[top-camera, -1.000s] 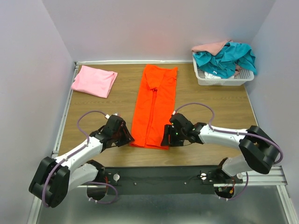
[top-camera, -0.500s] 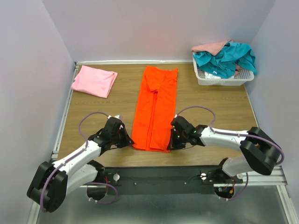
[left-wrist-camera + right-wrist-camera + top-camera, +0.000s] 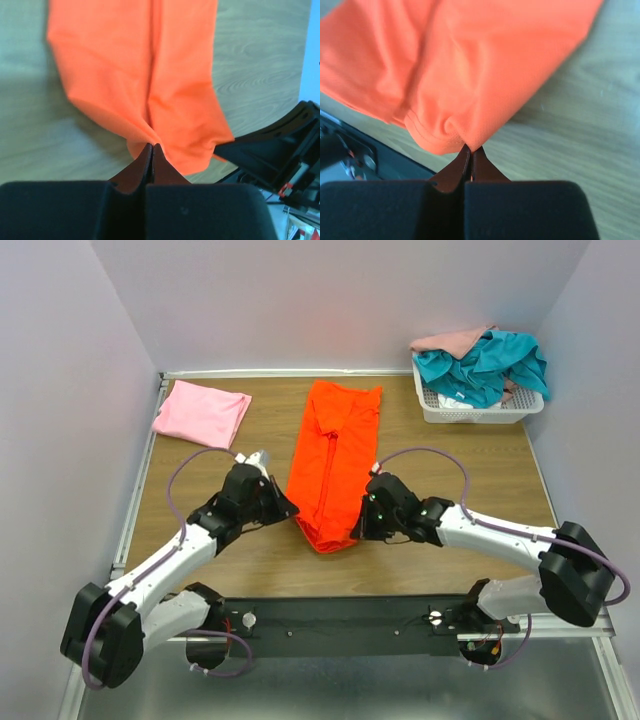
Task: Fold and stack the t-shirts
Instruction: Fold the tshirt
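Far left: pink shirt [image 3: 202, 413] set down folded. Mid-table: orange shirt [image 3: 335, 450], near hem corners pinched by left gripper [image 3: 284, 510] and right gripper [image 3: 358, 530], jaws pressed on cloth. Half-fold judged in hand; hem to be carried evenly toward collar. Far right: teal shirt [image 3: 480, 365] heaped in basket [image 3: 480, 412].

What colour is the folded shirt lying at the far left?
Light pink folded cloth shirt, best in top external view.
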Motion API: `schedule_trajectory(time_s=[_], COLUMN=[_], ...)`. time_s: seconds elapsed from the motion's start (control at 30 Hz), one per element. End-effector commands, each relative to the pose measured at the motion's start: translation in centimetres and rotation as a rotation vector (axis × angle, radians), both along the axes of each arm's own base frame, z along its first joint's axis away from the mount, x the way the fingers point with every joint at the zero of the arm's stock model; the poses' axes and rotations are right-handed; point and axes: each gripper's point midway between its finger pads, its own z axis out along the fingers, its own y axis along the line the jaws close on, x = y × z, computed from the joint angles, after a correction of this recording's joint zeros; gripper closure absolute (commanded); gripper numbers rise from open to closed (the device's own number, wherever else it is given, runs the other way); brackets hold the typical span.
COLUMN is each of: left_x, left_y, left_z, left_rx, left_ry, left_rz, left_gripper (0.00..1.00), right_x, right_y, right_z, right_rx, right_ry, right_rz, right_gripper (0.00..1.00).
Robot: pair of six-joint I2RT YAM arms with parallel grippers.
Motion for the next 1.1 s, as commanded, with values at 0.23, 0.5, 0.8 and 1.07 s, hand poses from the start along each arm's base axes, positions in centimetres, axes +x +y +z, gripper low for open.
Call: schedule_trajectory(time_s=[0.23, 0.5, 0.8, 1.07], left_x=[8.7, 13.9, 19.0, 22.5], left_y=[-1.3, -1.1, -1.1, -1.8], left_z=[6.7, 9.5, 8.5, 4.8], left_rx=[0.044, 0.059, 0.083, 0.122], left_ry=[-0.205, -0.271, -0.249, -0.179], left_rz=[0.079, 0.125, 0.133, 0.086], left_gripper=[1.0, 1.0, 1.0, 1.0], right_x=[9.9, 14.8, 19.7, 23.0], right_y=[-0.2, -1.5, -2.2, -2.1], right_z=[5.1, 6.3, 5.9, 3.5], right_rx=[-0.08, -0.079, -0.073, -0.058], right_ry=[-0.252, -0.273, -0.251, -0.185], right_rz=[-0.143, -0.195, -0.204, -0.206], right_gripper=[0.98, 0.98, 0.98, 0.99])
